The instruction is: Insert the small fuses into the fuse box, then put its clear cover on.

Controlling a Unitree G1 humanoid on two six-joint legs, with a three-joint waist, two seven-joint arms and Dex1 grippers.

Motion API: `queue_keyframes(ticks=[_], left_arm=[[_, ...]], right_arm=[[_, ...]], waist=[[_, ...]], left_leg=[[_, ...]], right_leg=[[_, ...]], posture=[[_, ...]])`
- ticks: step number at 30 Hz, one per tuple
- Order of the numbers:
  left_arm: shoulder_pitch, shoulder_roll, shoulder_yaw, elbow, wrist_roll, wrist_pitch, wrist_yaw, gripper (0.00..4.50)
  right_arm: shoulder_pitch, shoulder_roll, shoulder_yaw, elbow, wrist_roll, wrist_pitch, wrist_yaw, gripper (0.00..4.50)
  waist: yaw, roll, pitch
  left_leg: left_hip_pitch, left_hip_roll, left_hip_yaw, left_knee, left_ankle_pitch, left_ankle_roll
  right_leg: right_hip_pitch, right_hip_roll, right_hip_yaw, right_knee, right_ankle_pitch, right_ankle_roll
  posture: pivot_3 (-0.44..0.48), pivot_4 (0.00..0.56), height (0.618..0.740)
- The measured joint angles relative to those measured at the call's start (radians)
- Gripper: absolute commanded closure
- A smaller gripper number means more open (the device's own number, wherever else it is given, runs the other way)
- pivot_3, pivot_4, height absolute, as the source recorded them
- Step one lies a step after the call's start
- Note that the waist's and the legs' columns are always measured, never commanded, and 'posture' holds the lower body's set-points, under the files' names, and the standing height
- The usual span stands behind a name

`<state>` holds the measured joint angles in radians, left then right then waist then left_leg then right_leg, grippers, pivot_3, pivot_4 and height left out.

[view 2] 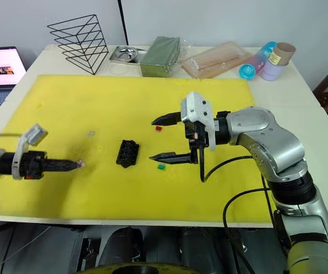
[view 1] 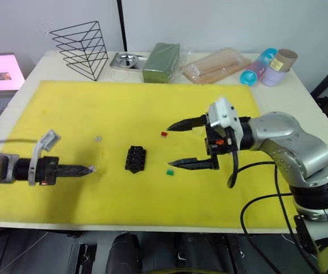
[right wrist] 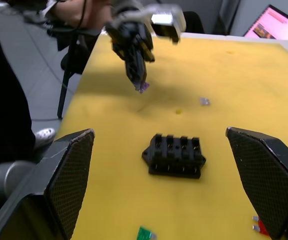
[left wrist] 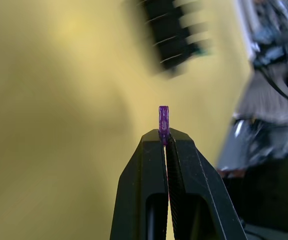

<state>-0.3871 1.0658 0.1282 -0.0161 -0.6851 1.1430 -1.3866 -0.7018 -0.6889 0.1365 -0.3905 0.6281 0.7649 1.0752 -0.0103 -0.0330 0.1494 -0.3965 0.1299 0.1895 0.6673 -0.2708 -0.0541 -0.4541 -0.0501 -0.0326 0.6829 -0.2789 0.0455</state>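
Left wrist view: left gripper (left wrist: 165, 142) pinches tiny purple blade fuse (left wrist: 164, 120) | right gripper (view 1: 182, 144) spread wide, empty | slotted black plastic fuse box (view 1: 136, 158) mid-mat, apparently unfilled | red fuse (view 1: 164, 134), green fuse (view 1: 169, 170) loose; cover pending

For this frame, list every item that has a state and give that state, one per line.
Left claw: shut on the purple fuse, held above the mat.
Purple fuse: pinched upright at the claw tips, not yet inserted.
Right claw: open wide, holding nothing.
Fuse box: lying on the yellow mat, uncovered, no fuse seen in it.
Red fuse: loose on the mat.
Green fuse: loose on the mat.
Pale fuse: loose on the mat.
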Motion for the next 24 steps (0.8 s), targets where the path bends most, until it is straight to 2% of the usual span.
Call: queue_keyframes(ticks=[3,5,8,11,13,16,17,24], left_arm=[[-0.025,-0.039,0.018,-0.203,-0.003,-0.095,0.073,4.45],[-0.044,-0.055,-0.002,-0.250,0.009,-0.139,0.102,4.45],[-0.153,-0.097,-0.117,-0.288,0.092,-0.253,0.144,4.50],[-0.198,-0.111,-0.197,-0.285,0.160,-0.362,0.145,4.50],[-0.206,-0.113,-0.228,-0.256,0.198,-0.424,0.131,4.50],[-0.222,-0.130,-0.257,-0.233,0.223,-0.474,0.115,4.50],[-0.235,-0.136,-0.272,-0.220,0.233,-0.496,0.106,4.50],[-0.281,-0.169,-0.308,-0.151,0.280,-0.587,0.068,4.50]], right_arm=[[-0.052,-0.001,0.021,-0.001,0.006,0.094,-0.037,0.00],[-0.079,0.010,0.038,0.005,0.002,0.126,-0.059,0.00],[-0.145,0.065,0.104,0.042,-0.046,0.120,-0.088,0.55],[-0.161,0.080,0.166,0.053,-0.108,0.057,-0.084,1.53],[-0.159,0.085,0.182,0.073,-0.139,0.028,-0.085,1.53],[-0.157,0.111,0.196,0.088,-0.157,0.014,-0.091,2.08],[-0.157,0.125,0.200,0.093,-0.164,0.009,-0.095,2.41],[-0.152,0.156,0.211,0.113,-0.207,-0.006,-0.117,2.41]], waist=[[-0.001,0.000,0.000],[-0.004,0.000,0.000],[-0.004,0.000,0.000],[-0.004,0.000,0.000],[-0.004,0.000,0.000],[-0.002,0.000,0.000],[-0.002,0.000,0.000],[-0.002,0.000,0.000]], left_leg=[[0.000,-0.001,-0.001,0.000,0.000,0.000],[0.000,-0.001,-0.002,0.000,0.000,0.000],[0.000,-0.001,-0.004,-0.001,0.000,0.000],[-0.001,-0.001,-0.004,-0.001,0.001,-0.001],[-0.005,-0.001,-0.004,0.000,0.001,-0.001],[-0.007,-0.001,-0.005,0.001,0.001,-0.001],[-0.007,-0.001,-0.005,0.001,0.001,-0.002],[-0.008,-0.001,-0.005,0.001,0.001,-0.002]], right_leg=[[0.001,0.000,0.000,0.000,0.000,0.000],[0.001,0.002,0.001,0.000,0.000,0.000],[0.001,0.004,0.001,0.000,0.000,0.000],[0.000,0.004,0.001,-0.002,0.000,0.000],[-0.004,0.004,0.002,-0.001,0.000,0.000],[-0.006,0.004,0.001,-0.001,0.000,0.000],[-0.006,0.004,0.001,-0.001,0.000,0.000],[-0.006,0.004,0.001,-0.001,0.000,0.000]], posture=[[0.000,0.150,0.740],[0.000,0.150,0.740],[0.000,0.150,0.740],[0.000,0.150,0.740],[0.000,0.150,0.740],[0.000,0.150,0.740],[0.000,0.150,0.740],[0.000,0.150,0.740]])
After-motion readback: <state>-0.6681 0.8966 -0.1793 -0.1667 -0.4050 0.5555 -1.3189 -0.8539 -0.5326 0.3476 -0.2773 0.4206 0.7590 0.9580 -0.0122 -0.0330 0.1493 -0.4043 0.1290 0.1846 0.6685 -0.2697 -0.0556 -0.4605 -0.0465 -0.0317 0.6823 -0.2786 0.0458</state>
